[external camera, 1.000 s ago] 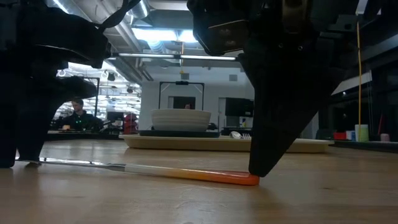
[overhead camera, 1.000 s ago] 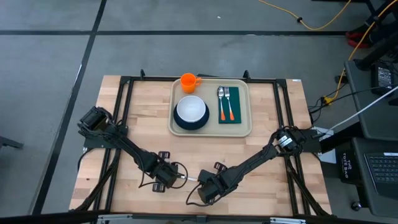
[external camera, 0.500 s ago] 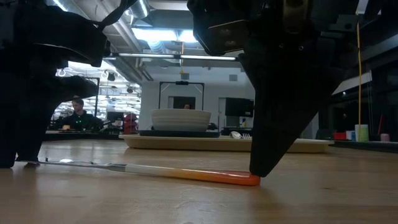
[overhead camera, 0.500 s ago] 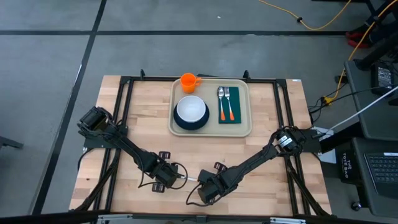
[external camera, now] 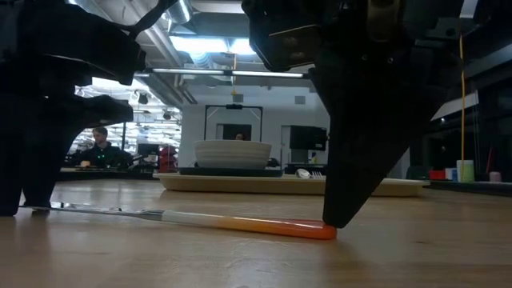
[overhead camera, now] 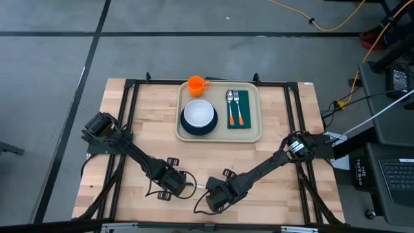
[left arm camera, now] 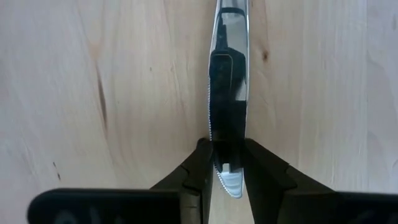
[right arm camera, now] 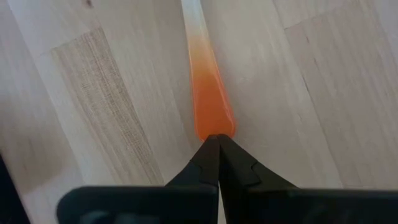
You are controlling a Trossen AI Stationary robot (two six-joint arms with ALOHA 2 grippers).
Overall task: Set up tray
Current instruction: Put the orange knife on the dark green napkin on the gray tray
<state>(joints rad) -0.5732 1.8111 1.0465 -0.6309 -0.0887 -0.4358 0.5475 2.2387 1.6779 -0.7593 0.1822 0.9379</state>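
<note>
High view has both arms folded low over the near part of the worktop (overhead camera: 291, 194), well away from the tray (overhead camera: 251, 134), elbows out toward the side edges and wrists meeting near the middle. Between them lies a knife (external camera: 200, 219) with an orange handle, flat on the wood.

Left tool (left arm camera: 225, 163) is down at the blade end, its two fingers (left arm camera: 200, 163) straddling the tip of the blade, one on each side and right up against the metal. Looks like it's pinching the knife, not lifting it, since the blade is flat on the worktop in the low view. Right tool (right arm camera: 217, 146) is clenched tight, fingertips together in a point, pressing against the butt end of the orange handle.

Knife's long axis runs roughly side to side along the near edge, handle toward the right tool, blade toward the left one.

Tray sits at the far side of the worktop, long side running left-right. It holds a white bowl (overhead camera: 198, 114) on a dark plate (overhead camera: 186, 128), with a green napkin (overhead camera: 239, 120) beside it carrying two orange-handled utensils (overhead camera: 234, 106). An orange cup (overhead camera: 196, 85) is at the tray's far edge.

From above the knife is mostly buried under the tools. In the low view the arms are just dark masses cut off at the top.
</note>
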